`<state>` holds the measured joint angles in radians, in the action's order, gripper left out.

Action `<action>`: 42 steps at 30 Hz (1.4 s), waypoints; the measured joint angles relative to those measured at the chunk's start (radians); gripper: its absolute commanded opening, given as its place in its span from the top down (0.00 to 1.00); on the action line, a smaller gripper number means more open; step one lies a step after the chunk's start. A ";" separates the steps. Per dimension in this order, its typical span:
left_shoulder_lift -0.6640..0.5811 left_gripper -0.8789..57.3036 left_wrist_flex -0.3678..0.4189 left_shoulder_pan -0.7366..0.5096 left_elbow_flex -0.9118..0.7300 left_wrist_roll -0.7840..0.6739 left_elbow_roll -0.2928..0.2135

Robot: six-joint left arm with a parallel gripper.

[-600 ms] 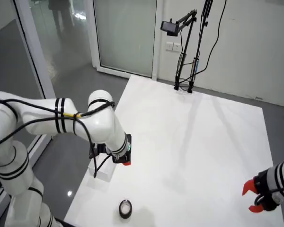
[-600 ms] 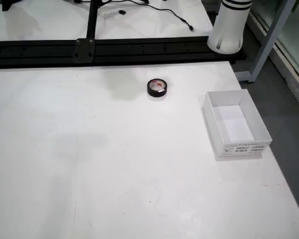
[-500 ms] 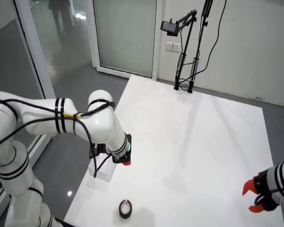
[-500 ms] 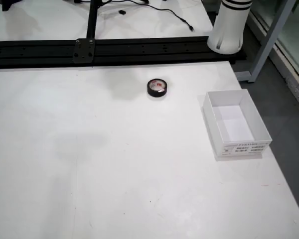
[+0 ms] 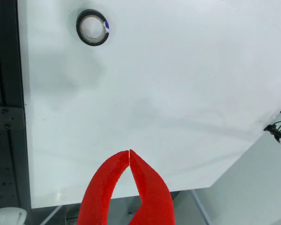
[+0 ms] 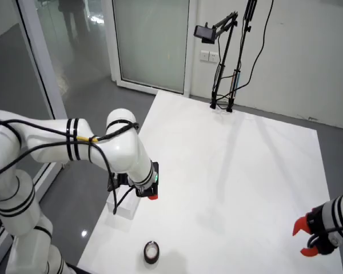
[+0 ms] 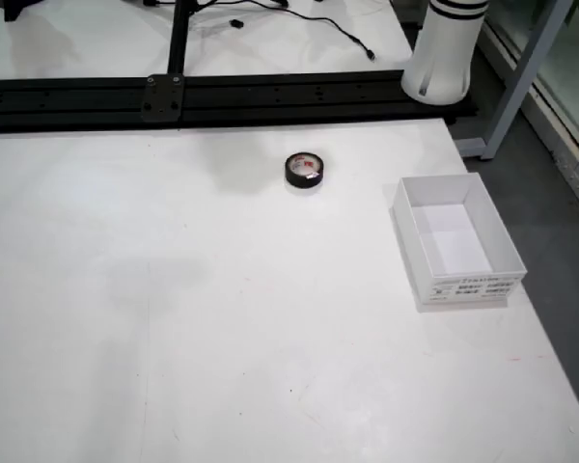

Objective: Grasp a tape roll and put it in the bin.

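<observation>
Hovering over the white surface (image 5: 178, 93), the gripper (image 5: 129, 152) held nothing.
Its red fingertips met; the tape roll (image 5: 92, 27) lay well apart.

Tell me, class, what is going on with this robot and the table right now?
A white robot arm hangs over the white table with its red gripper shut and holding nothing. A black tape roll lies flat on the table, apart from the gripper. In the view from the side, a white bin stands open and empty near the table's edge. The roll has not yet been grasped.
</observation>
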<state>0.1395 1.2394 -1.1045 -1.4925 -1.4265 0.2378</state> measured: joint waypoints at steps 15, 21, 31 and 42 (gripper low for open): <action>0.000 0.99 0.000 0.000 0.000 0.000 0.000; 0.000 0.94 0.001 0.005 0.000 0.000 0.006; 0.020 0.81 0.002 0.022 0.000 -0.002 0.012; 0.098 0.77 0.007 0.028 0.000 -0.054 0.005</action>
<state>0.2374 1.2467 -1.0767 -1.4925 -1.4805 0.2426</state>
